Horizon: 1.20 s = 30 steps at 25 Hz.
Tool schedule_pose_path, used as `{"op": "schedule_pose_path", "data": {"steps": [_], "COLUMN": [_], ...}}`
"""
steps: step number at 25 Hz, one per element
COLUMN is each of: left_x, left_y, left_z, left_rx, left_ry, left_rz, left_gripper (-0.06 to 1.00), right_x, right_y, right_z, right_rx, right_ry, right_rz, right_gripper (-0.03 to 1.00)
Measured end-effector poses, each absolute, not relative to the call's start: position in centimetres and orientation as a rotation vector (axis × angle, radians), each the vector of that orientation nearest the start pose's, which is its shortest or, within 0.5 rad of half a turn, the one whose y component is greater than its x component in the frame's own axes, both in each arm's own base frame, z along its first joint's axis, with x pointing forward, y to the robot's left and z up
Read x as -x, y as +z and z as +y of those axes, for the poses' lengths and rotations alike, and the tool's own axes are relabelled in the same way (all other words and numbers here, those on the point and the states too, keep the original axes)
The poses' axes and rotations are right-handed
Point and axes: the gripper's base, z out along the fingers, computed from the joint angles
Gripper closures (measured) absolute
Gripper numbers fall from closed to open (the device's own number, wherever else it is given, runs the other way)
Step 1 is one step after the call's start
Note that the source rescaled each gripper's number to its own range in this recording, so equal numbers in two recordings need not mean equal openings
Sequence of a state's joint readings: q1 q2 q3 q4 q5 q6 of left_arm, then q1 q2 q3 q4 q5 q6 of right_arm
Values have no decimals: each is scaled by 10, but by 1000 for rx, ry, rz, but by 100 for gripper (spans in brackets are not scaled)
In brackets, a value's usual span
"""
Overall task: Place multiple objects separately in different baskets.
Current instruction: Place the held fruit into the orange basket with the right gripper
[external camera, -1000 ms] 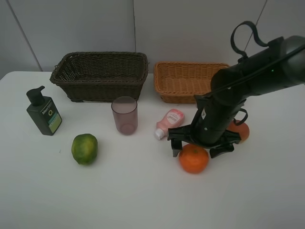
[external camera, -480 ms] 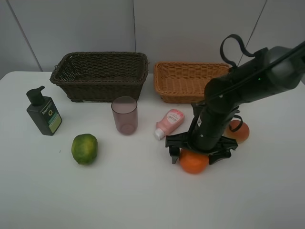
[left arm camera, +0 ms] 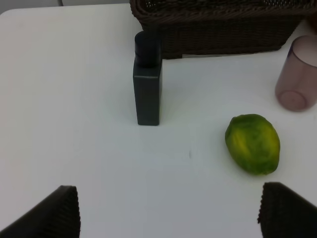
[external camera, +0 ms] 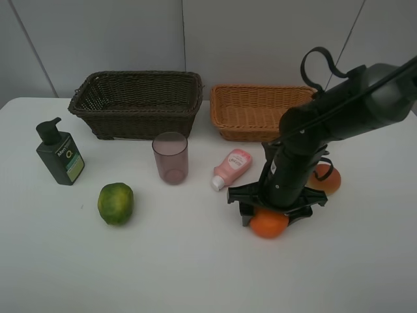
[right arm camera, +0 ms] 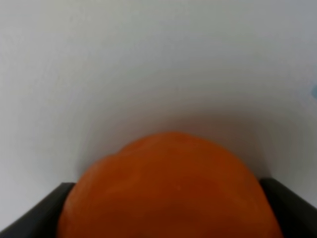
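Note:
My right gripper (external camera: 273, 214) is down on the table with its fingers against both sides of the orange (external camera: 269, 223). In the right wrist view the orange (right arm camera: 168, 191) fills the gap between the fingers of the gripper (right arm camera: 167, 210). The peach-like fruit (external camera: 328, 179) lies just behind the arm. The pink tube (external camera: 232, 167) lies to its left. My left gripper (left arm camera: 168, 218) is open and empty, above the table near the green citrus (left arm camera: 252, 144) and the dark green pump bottle (left arm camera: 147, 84). The mauve cup (external camera: 171, 157) stands upright in front of the dark brown basket (external camera: 137, 104).
The light orange-tan basket (external camera: 254, 111) stands behind my right arm, next to the dark basket; both look empty. The pump bottle (external camera: 60, 155) and citrus (external camera: 115, 203) sit on the left of the white table. The cup (left arm camera: 297, 82) and dark basket (left arm camera: 223, 29) show in the left wrist view.
My right gripper has come down over the orange and its fingers have closed in against its sides. The orange has shifted slightly. Nothing else has moved.

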<state>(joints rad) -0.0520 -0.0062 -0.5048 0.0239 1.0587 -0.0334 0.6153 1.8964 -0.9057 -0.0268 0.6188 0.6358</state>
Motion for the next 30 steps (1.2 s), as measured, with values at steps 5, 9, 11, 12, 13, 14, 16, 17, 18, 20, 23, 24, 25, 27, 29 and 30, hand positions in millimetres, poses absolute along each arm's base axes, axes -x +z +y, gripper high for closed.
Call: {"op": "schedule_pose_path", "data": {"steps": [5, 9, 11, 12, 13, 14, 16, 17, 18, 20, 23, 24, 25, 27, 29, 30], "left_x": [6, 6, 6, 6, 6, 6, 6, 6, 6, 6, 6, 6, 6, 6, 6, 6], "left_y": [279, 279, 279, 279, 279, 279, 279, 279, 279, 279, 279, 279, 279, 279, 279, 279], "left_z": [2, 2, 2, 2, 2, 2, 2, 2, 2, 2, 2, 2, 2, 2, 2, 2], "left_rx": [-18, -18, -18, -18, -18, -18, -18, -18, -18, -18, -18, -18, -18, -18, -18, -18], "left_ry": [-25, -25, -25, -25, -25, -25, -25, -25, -25, -25, -25, -25, -25, -25, -25, -25], "left_rz": [2031, 2031, 2031, 2031, 2031, 2031, 2031, 2031, 2031, 2031, 2031, 2031, 2031, 2031, 2031, 2031], "left_gripper": [1, 1, 1, 1, 1, 1, 1, 1, 1, 1, 1, 1, 1, 1, 1, 1], "right_x": [-248, -247, -247, -246, -246, -246, -245, -245, -245, -244, -245, -247, -249, -255, -261, -265], "right_y": [104, 104, 104, 104, 104, 104, 104, 104, 104, 109, 124, 131, 136, 148, 159, 165], "right_z": [173, 173, 172, 172, 172, 172, 172, 171, 171, 170, 171, 172, 172, 175, 176, 177], "right_rx": [1, 1, 1, 1, 1, 1, 1, 3, 13, 53, 129, 166, 202, 275, 330, 358], "right_ry": [10, 0, -5, -8, -12, -14, -20, -24, -27, -28, -36, -44, -62, -100, -146, -170], "right_rz": [3105, 3113, 3118, 3121, 3124, 3126, 3131, 3134, 3137, 3136, 3135, 3135, 3139, 3132, 3125, 3119], "right_gripper": [51, 51, 51, 51, 51, 51, 51, 51, 51, 51, 51, 51, 51, 51, 51, 51]}}
